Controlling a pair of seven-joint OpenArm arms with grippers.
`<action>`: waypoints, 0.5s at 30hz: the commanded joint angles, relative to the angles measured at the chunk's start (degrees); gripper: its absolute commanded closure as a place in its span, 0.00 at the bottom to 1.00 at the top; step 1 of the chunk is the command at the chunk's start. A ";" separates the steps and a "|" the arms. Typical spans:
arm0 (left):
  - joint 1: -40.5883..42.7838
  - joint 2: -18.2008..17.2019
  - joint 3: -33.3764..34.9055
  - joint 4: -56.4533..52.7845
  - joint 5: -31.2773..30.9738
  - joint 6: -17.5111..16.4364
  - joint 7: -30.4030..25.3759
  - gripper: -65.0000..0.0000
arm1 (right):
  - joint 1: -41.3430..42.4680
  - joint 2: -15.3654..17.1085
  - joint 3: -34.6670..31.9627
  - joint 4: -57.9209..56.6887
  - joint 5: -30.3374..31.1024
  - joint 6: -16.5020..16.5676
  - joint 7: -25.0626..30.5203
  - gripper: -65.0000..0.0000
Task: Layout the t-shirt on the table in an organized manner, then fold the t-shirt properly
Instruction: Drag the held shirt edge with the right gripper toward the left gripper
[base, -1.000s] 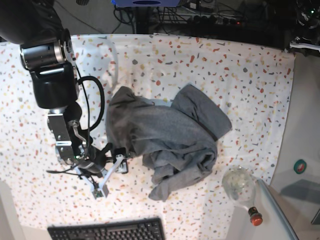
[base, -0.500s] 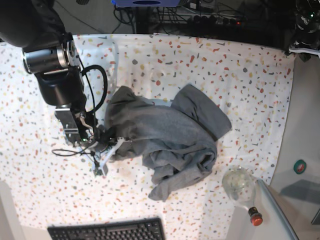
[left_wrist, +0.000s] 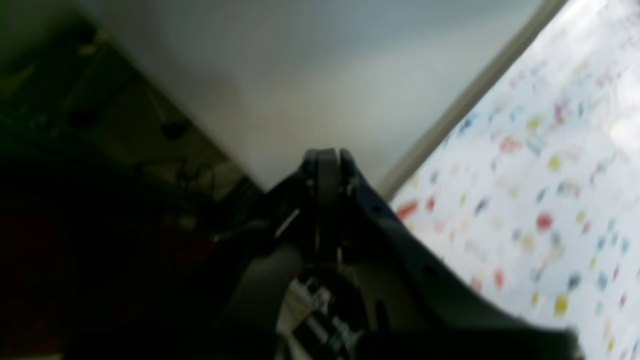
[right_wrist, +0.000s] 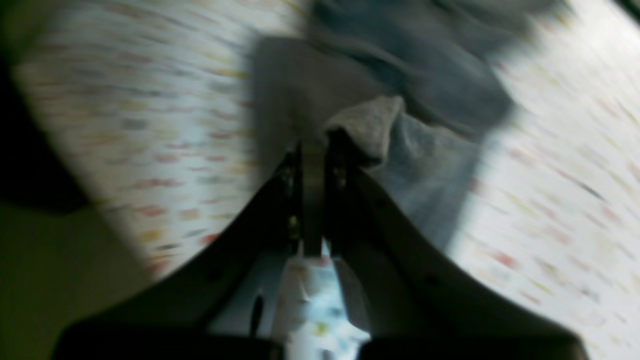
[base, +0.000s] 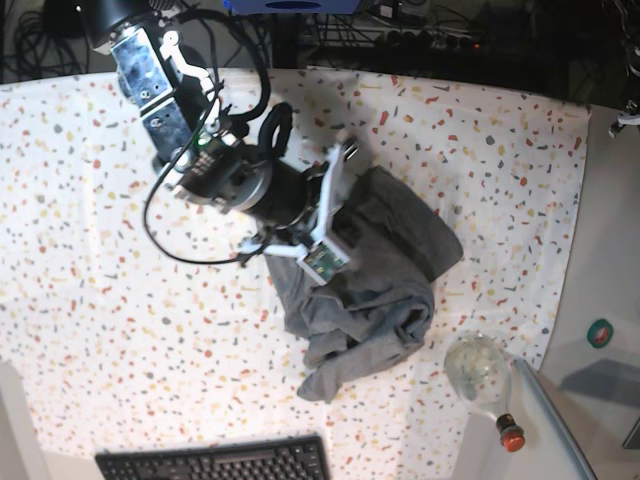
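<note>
The speckled bench (base: 90, 260) carries the t-shirt (base: 390, 290), a crumpled grey heap right of centre, its long axis running from far-right down toward the near edge. The right end effector (right_wrist: 314, 145) is clamped on a lifted fold of the shirt. The left end effector (left_wrist: 327, 162) is closed, empty, off the bench's edge
</note>
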 joint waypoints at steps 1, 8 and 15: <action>0.08 -1.52 -1.44 0.95 0.16 0.43 -1.20 1.00 | 1.24 0.09 -3.03 0.75 -0.32 -0.35 0.62 1.00; -0.97 -2.57 -3.46 1.30 0.16 0.43 -1.20 1.00 | 9.06 -1.94 -28.78 -8.66 -0.32 -0.70 0.36 1.00; -0.97 -1.17 -3.20 1.30 -0.28 0.34 0.12 1.00 | 11.53 -4.49 -40.30 -12.00 -0.41 -0.70 0.27 0.86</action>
